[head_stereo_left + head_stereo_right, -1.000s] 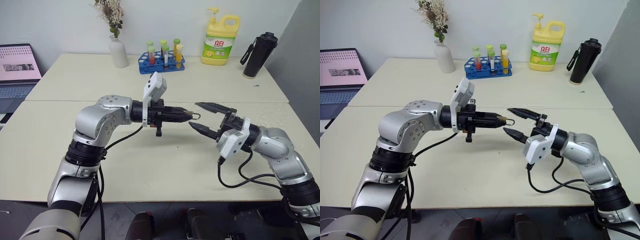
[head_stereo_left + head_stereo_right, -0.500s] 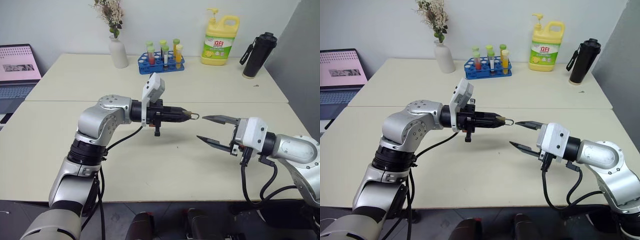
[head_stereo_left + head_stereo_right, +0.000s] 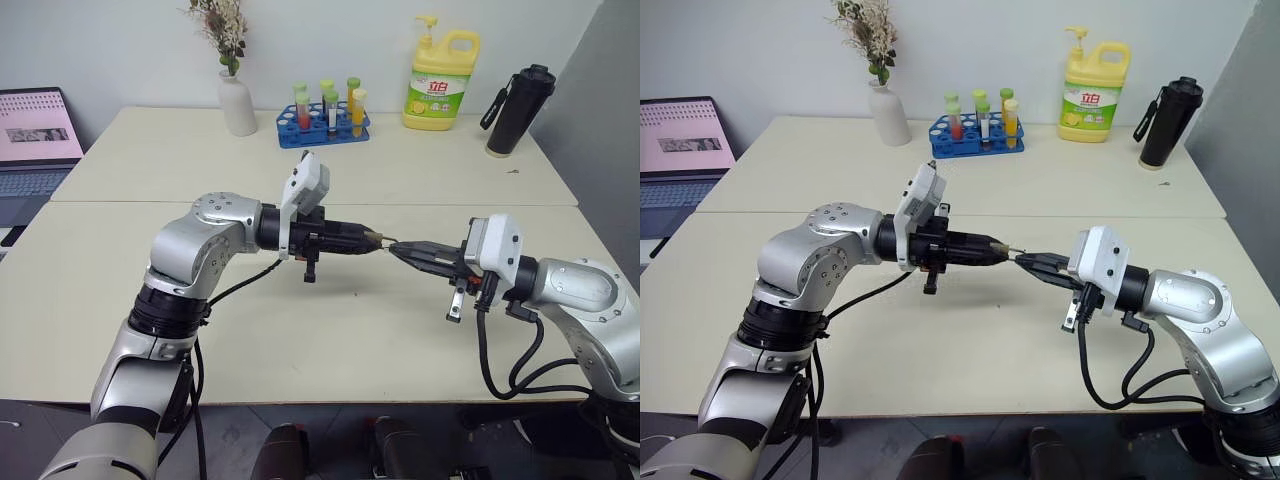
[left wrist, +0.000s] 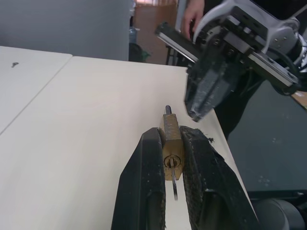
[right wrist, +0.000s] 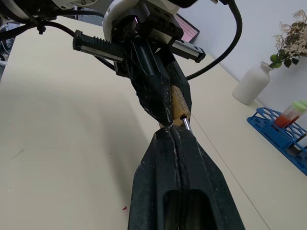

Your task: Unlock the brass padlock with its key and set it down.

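The small brass padlock (image 4: pixel 171 140), a silver key (image 4: pixel 173 179) in its keyhole, is held above the cream table (image 3: pixel 330 340) near its middle, clamped in the left gripper (image 4: pixel 172 143). The right gripper (image 5: pixel 173 128), fingers pressed together, meets the silver shackle (image 5: pixel 186 124).

Small brass padlock (image 4: pixel 171 142): yellow-gold block, held above the pale tabletop, clamped between two black fingers (image 4: pixel 145 182); keyhole face turned toward the left wrist camera, with a thin silver key (image 4: pixel 173 181) seated in it and hanging down; silver shackle end (image 5: pixel 186 124) poking out beyond the fingertips, just beside the tips of the other, closed black fingers (image 5: pixel 178 158); contact unclear.
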